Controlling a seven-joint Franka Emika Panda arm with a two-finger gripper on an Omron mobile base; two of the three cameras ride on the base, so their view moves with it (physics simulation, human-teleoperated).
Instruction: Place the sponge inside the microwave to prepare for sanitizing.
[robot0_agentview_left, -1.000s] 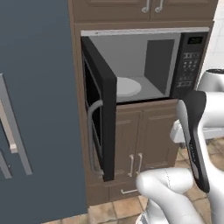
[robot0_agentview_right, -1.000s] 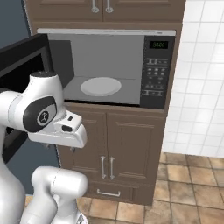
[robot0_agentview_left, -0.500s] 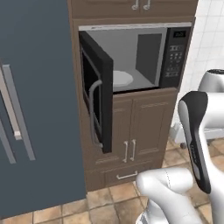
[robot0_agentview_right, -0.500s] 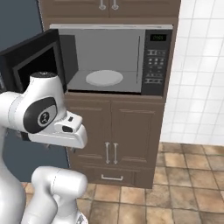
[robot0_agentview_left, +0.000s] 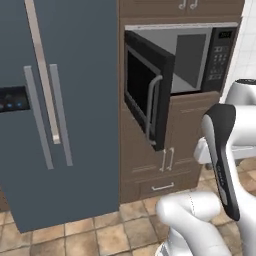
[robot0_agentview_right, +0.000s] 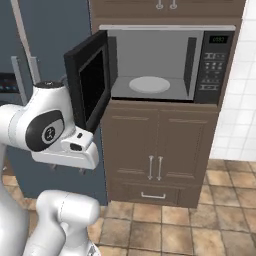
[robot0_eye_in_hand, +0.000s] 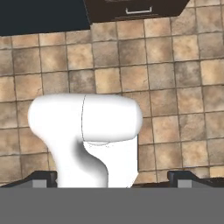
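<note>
Microwave (robot0_agentview_right: 165, 65) open, claw (robot0_eye_in_hand: 112, 177) spread wide over the floor

The built-in microwave sits in brown cabinetry (robot0_agentview_right: 160, 150) with its door (robot0_agentview_right: 90, 77) swung out to 9 o'clock of the cavity in the right base view; a white round plate (robot0_agentview_right: 150, 84) lies on the grey floor of the cavity, and the button panel (robot0_agentview_right: 214, 65) stands at 3 o'clock of it. In the left base view the door (robot0_agentview_left: 147, 95) hangs edge-on with its curved grey handle (robot0_agentview_left: 152, 107) showing, and a dark blue-grey fridge (robot0_agentview_left: 60, 110) stands just beside the cabinet at 9 o'clock. The hand view looks down on brown floor tiles (robot0_eye_in_hand: 175, 87), with a drawer front (robot0_eye_in_hand: 138, 8) at 12 o'clock; the claw's two tips stand far apart at 6 o'clock, nothing between them. I cannot tell where the sponge is.
</note>
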